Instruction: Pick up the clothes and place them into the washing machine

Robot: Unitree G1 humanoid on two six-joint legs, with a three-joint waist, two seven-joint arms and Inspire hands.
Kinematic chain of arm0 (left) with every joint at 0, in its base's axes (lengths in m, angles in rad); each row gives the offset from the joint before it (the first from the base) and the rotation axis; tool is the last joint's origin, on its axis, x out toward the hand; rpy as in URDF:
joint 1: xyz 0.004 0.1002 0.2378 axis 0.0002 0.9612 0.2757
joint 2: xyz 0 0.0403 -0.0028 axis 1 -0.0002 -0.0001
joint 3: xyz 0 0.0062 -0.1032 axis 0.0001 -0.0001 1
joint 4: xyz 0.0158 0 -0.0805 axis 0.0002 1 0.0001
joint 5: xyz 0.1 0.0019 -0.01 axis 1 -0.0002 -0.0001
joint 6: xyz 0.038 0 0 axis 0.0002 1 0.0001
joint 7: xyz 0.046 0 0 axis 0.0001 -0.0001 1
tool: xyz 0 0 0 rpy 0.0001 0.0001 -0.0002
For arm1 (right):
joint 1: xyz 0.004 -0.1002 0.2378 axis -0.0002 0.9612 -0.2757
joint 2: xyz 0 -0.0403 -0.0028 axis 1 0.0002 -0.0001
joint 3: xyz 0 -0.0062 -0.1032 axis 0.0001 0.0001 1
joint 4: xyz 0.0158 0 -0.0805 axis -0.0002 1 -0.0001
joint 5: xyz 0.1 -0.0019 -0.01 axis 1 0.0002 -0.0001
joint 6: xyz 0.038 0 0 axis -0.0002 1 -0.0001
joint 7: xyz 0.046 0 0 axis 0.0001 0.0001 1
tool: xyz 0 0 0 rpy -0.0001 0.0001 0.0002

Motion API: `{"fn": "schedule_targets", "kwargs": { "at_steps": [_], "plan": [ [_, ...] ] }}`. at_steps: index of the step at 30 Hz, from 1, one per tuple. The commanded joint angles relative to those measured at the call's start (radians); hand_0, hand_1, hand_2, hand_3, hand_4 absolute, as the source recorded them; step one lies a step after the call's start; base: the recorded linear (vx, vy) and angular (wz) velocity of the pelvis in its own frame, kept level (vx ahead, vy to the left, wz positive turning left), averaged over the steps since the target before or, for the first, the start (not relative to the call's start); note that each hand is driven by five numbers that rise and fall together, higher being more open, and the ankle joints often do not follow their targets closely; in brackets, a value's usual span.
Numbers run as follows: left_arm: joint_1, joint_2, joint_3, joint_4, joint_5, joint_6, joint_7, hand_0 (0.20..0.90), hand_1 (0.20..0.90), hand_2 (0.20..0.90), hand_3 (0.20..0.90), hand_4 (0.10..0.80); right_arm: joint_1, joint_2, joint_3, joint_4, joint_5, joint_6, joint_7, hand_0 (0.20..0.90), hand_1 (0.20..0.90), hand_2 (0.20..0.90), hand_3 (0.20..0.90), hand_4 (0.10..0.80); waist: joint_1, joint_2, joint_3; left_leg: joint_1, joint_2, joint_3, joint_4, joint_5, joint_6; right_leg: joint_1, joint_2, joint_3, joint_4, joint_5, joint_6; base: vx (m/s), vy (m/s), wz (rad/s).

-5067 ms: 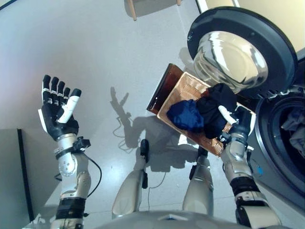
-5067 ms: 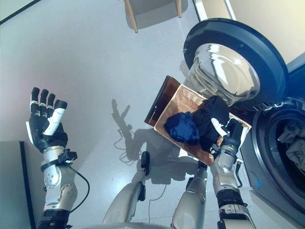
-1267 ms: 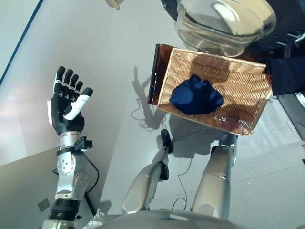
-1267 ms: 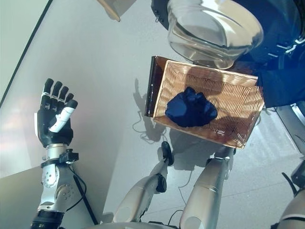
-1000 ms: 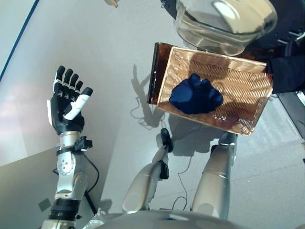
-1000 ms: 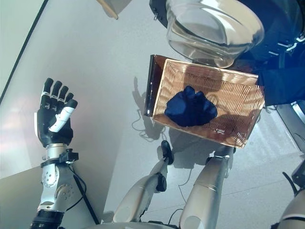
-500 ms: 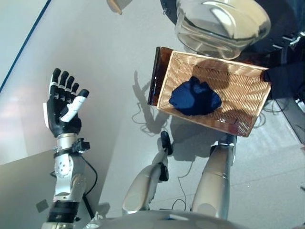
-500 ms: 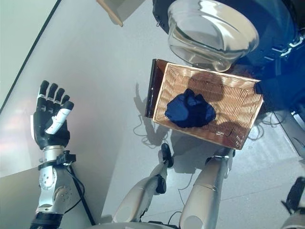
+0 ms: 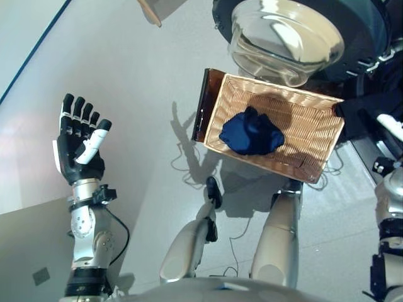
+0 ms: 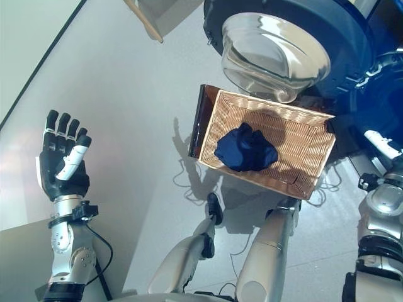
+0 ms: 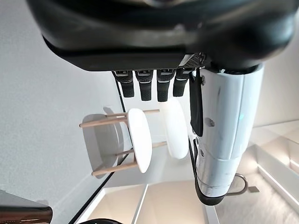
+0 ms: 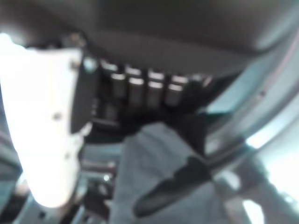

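A dark blue garment (image 9: 250,133) lies in the shallow wicker basket (image 9: 277,85), which rests on the low dark brown box (image 9: 203,104) below the washing machine's open round door (image 9: 286,38). My right hand (image 9: 389,124) is at the machine's opening at the far right, its white thumb sticking out. A black garment (image 9: 360,113) hangs at the opening just beside it. In the right wrist view its fingers (image 12: 140,88) look straight, with grey clothes (image 12: 154,163) in the drum past them. My left hand (image 9: 79,148) is raised, open and empty, far left of the basket.
A wooden chair's legs (image 9: 149,9) show at the top on the pale floor. The left wrist view shows a white chair (image 11: 140,140). A grey panel (image 9: 31,251) lies at the lower left.
The view has shifted. My right hand has moved to the right edge by the machine's opening, with the black garment beside it. The left hand stays raised and open.
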Motion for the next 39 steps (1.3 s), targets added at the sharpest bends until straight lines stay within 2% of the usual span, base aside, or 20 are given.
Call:
{"fn": "schedule_targets", "kwargs": {
  "at_steps": [1,8,14,22,30,35,39],
  "plan": [
    [0.004,0.024,0.128,-0.067,0.009,-0.078,0.011,0.9,0.9,0.9,0.9,0.8,-0.005,-0.03,0.051,-0.015,-0.031,-0.065,-0.013,0.9,0.9,0.9,0.9,0.8,0.025,-0.045,-0.082,-0.015,0.033,-0.037,-0.016,-0.036,-0.096,0.03,0.034,-0.023,-0.052,-0.007,-0.029,-0.018,-0.006,0.05],
    [0.006,0.027,0.142,-0.087,0.013,-0.076,0.015,0.9,0.9,0.9,0.9,0.8,-0.068,-0.055,0.1,0.158,-0.107,-0.005,-0.054,0.9,0.9,0.9,0.9,0.8,0.041,-0.042,-0.073,-0.042,0.035,-0.045,-0.016,-0.028,-0.102,0.014,0.036,-0.028,-0.055,-0.005,-0.033,-0.018,-0.006,0.04],
    [0.004,0.031,0.151,-0.091,0.005,-0.07,0.024,0.9,0.9,0.9,0.9,0.8,-0.147,-0.101,0.184,0.257,-0.262,0.087,-0.098,0.9,0.9,0.9,0.9,0.8,0.053,-0.04,-0.062,-0.065,0.035,-0.049,-0.016,-0.023,-0.106,-0.007,0.042,-0.028,-0.05,-0.003,-0.035,-0.002,-0.004,0.01],
    [0.011,0.039,0.141,-0.138,0.01,-0.078,0.03,0.9,0.9,0.9,0.9,0.8,-0.238,-0.149,0.222,0.341,-0.277,0.109,-0.122,0.9,0.9,0.9,0.9,0.8,0.07,-0.032,-0.05,-0.104,0.033,-0.052,-0.016,-0.019,-0.109,-0.049,0.037,-0.028,-0.043,-0.003,-0.034,-0.006,-0.002,0.05],
    [0.006,0.049,0.148,-0.15,0.003,-0.083,0.042,0.9,0.9,0.9,0.9,0.8,-0.291,-0.226,0.255,0.344,-0.343,0.145,-0.155,0.9,0.9,0.9,0.9,0.8,0.08,-0.031,-0.041,-0.148,0.031,-0.062,-0.016,-0.01,-0.113,-0.101,0.04,-0.019,-0.025,-0.01,-0.038,-0.003,-0.007,0.07],
    [0.005,0.05,0.144,-0.158,0.007,-0.084,0.051,0.9,0.9,0.9,0.9,0.8,-0.317,-0.24,0.274,0.357,-0.374,0.162,-0.169,0.9,0.9,0.9,0.9,0.8,0.091,-0.026,-0.04,-0.171,0.029,-0.064,-0.016,-0.011,-0.111,-0.134,0.039,-0.017,-0.013,-0.012,-0.039,-0.009,-0.01,0.04],
    [-0.005,0.061,0.144,-0.173,0.007,-0.088,0.056,0.9,0.9,0.9,0.9,0.8,-0.387,-0.269,0.339,0.403,-0.408,0.181,-0.168,0.9,0.9,0.9,0.9,0.8,0.103,-0.019,-0.033,-0.203,0.028,-0.064,-0.016,-0.004,-0.111,-0.176,0.039,-0.008,0.002,-0.016,-0.038,-0.044,0.007,0.06]
  ]
}}
